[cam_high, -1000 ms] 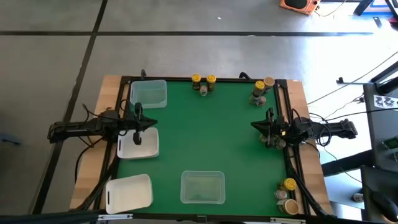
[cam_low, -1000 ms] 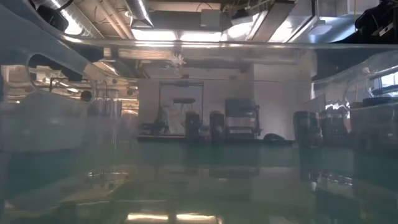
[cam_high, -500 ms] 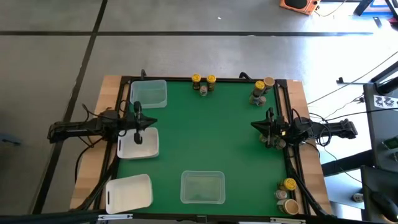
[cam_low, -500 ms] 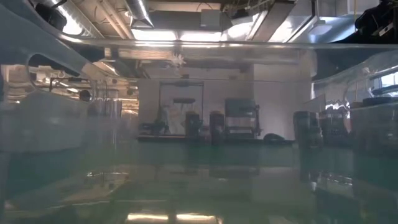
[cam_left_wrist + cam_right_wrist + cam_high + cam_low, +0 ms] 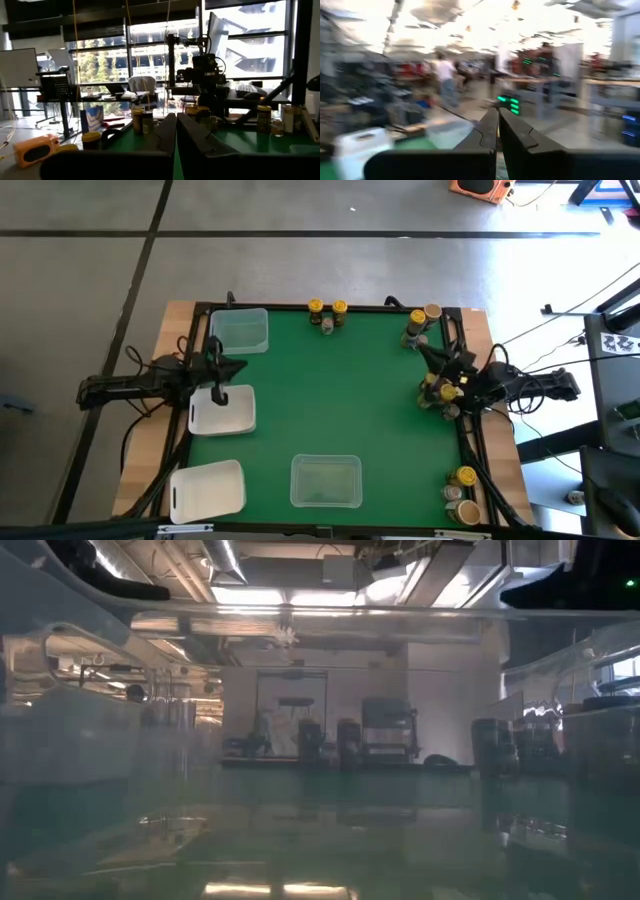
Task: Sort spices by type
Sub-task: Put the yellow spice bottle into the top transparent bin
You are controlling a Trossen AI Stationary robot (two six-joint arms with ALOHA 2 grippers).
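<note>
Jars everywhere along the mat's edges in the high view: a yellow-lidded pair (image 5: 327, 316) at the far edge, another cluster (image 5: 421, 323) at the far right corner, a few (image 5: 437, 393) just beside the right gripper (image 5: 428, 358), and more (image 5: 461, 496) at the near right corner. None yet in any tray. Four trays on the left and near side: a clear tray (image 5: 241, 330) at the far left, a white tray (image 5: 222, 411) below it, a second white tray (image 5: 207, 486) at the near left corner, a clear tray (image 5: 325, 481) near the middle of the near edge. Left gripper (image 5: 218, 373) above the white tray's far rim, holding nothing.

Low view: hazy tray walls (image 5: 60, 730) and the room behind; dark upright jars show through, and dark gripper tips at the top left and top right.

Left wrist view: left fingers (image 5: 197, 140) pressed together, nothing between them; jars (image 5: 142, 120) standing upright across the green mat (image 5: 250, 141).

Right wrist view: right fingers (image 5: 512, 131) likewise closed on nothing, raised off the table; a person standing far off in the room.

Probably light, rigid, smooth-sided and likely slippery; tall and narrow, so easily toppled, and crowded against neighbours. Best taken across the body just under the lid, from above, with jaws opened first.
</note>
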